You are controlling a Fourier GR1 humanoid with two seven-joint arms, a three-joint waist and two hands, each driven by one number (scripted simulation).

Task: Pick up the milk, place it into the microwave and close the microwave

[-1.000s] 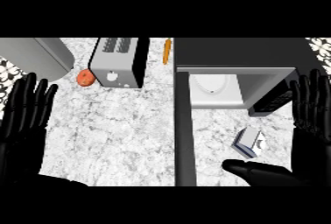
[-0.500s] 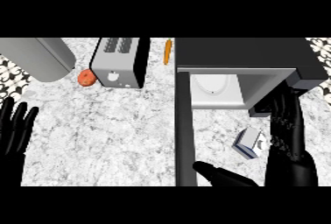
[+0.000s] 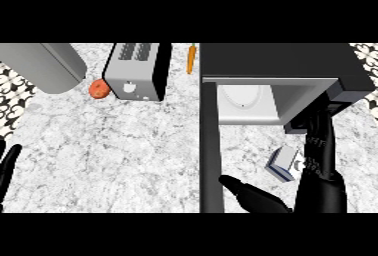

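— Counter [image 3: 133,150]: finish?
— White-grey veined stone, like marble, smooth.
— Toaster [image 3: 136,70]?
— Brushed metal body, dull sheen.
— Microwave [image 3: 280,62]?
— Matt dark casing, pale smooth interior.
— Milk [image 3: 284,164]?
— Looks like paper carton, matt.
— Right hand [image 3: 317,185]?
— Black, slightly glossy.

The right hand [image 3: 319,165] has been brought inward from the right edge and is now stretched over the desk [image 3: 111,150] just beside the milk [image 3: 284,163], its straight fingers reaching up toward the open microwave [image 3: 280,75] and its thumb spread out to the left. The left hand [image 3: 7,170] has been drawn outward, so that only a sliver remains at the left edge.
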